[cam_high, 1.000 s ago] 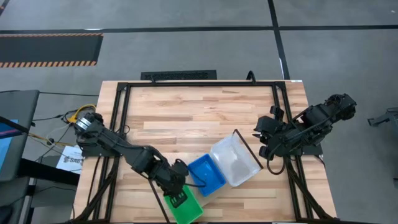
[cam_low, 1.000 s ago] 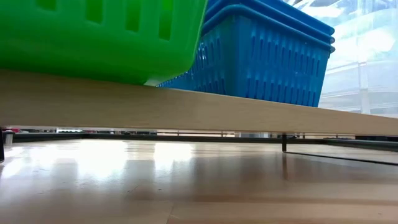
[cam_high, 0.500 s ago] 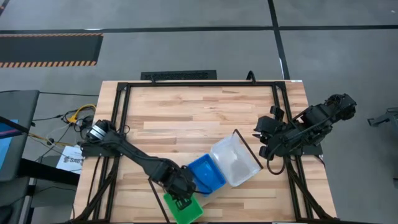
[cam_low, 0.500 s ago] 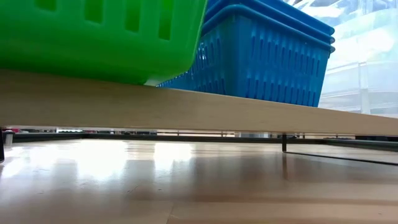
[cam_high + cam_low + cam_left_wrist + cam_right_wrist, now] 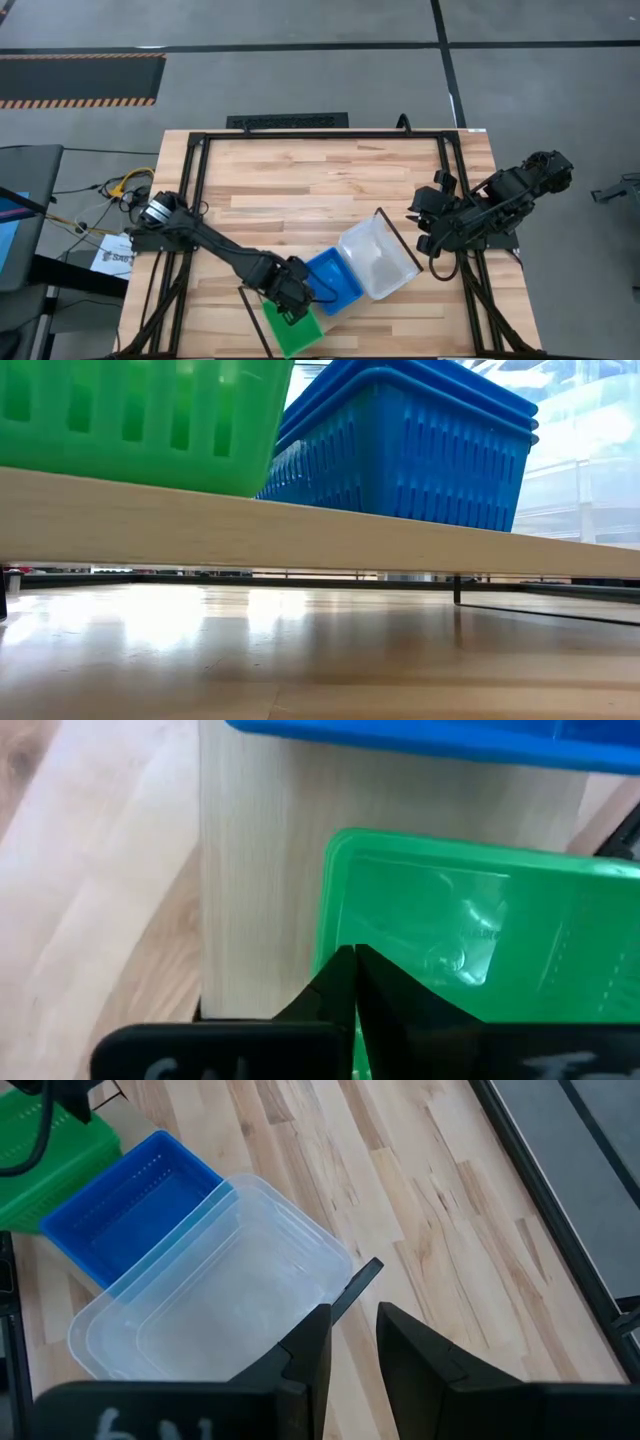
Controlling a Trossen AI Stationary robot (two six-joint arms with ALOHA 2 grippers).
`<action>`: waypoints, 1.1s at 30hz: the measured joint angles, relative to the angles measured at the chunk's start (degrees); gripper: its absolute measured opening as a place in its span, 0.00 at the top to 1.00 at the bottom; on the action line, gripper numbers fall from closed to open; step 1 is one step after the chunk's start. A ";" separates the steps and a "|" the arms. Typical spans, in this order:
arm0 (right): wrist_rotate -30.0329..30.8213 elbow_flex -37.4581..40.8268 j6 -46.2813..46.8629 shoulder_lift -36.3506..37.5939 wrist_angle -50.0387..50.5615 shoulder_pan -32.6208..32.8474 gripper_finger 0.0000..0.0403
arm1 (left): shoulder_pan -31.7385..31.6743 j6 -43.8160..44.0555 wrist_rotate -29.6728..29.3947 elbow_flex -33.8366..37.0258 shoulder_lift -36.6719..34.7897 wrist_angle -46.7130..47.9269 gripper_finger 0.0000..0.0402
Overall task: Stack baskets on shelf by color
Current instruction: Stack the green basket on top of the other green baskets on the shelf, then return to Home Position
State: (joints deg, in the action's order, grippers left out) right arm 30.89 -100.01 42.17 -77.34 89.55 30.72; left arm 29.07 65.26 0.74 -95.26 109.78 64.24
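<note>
A green basket sits on the light-wood shelf, at its near-left end. Beside it stand nested blue baskets, then nested clear baskets. My left gripper is shut, with its tips pointing down into the green basket, close to one wall. My right gripper is open and waits above the table, to the right of the clear baskets. My left gripper comes from above with shut fingers just inside the green basket's rim, on the side toward the table's far edge. Whether the fingers touch the wall or the floor of the basket, I cannot tell. The basket rests on the shelf plank.
The shelf lies slantwise on the near part of the tabletop, a black wire frame at its right end. Black rails run along the table's sides. The far half of the tabletop shows bare wood.
My left gripper has moved a little toward the table's far edge, from over the middle of the green basket to its far rim, fingers staying shut. The green basket has shifted on the plank: in the low view its end beside the blue baskets has drawn away from them.
</note>
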 joint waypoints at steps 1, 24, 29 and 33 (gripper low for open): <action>0.00 0.00 0.00 0.00 -0.02 0.00 0.74 | -0.22 -0.07 -0.17 0.00 0.00 0.04 1.00; -0.04 0.00 1.49 0.01 -0.58 0.06 0.74 | -3.40 1.57 -1.69 0.00 -0.08 2.78 1.00; 0.31 0.00 -0.09 0.01 -3.42 0.06 0.74 | -3.42 2.81 0.12 -3.65 -0.61 5.34 1.00; 0.76 0.00 -2.66 0.01 -6.35 0.04 0.74 | -3.45 0.44 0.33 -9.82 -0.68 7.50 1.00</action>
State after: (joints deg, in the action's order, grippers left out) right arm 31.65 -100.01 39.51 -77.33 83.21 30.76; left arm 25.62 65.70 1.07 -105.08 109.10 71.74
